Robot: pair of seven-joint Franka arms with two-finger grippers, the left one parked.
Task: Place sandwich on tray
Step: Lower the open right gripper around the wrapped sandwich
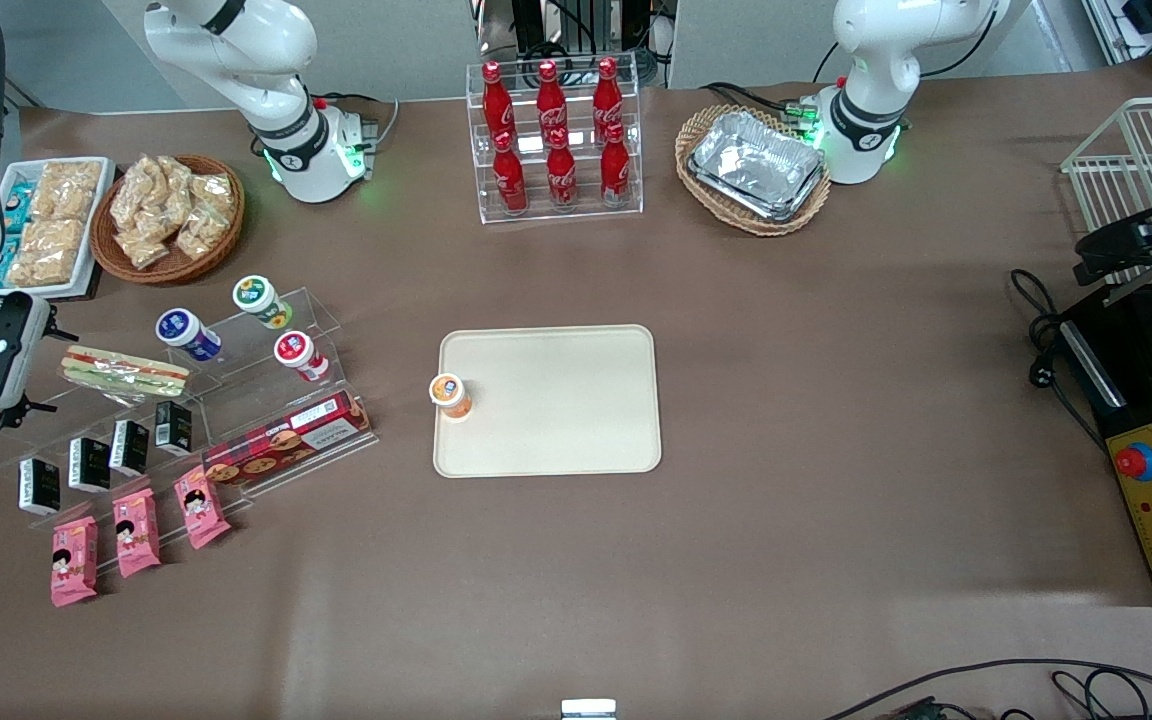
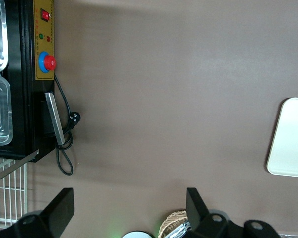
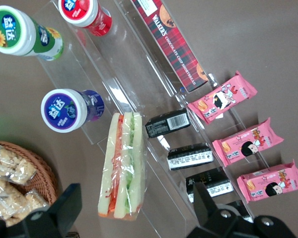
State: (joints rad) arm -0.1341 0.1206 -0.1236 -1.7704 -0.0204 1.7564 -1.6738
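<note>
The sandwich (image 1: 124,371) lies on the clear stepped shelf (image 1: 236,400), well apart from the tray (image 1: 576,420), with bare brown surface (image 1: 736,560) between. An orange-capped cup (image 1: 450,394) stands at the tray's edge nearest the shelf. A red box (image 3: 170,43) reads "Walkers". The claw (image 3: 134,218) hangs open above the sandwich.

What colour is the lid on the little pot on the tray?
Orange, clearest in the front view: pot, tray.
</note>
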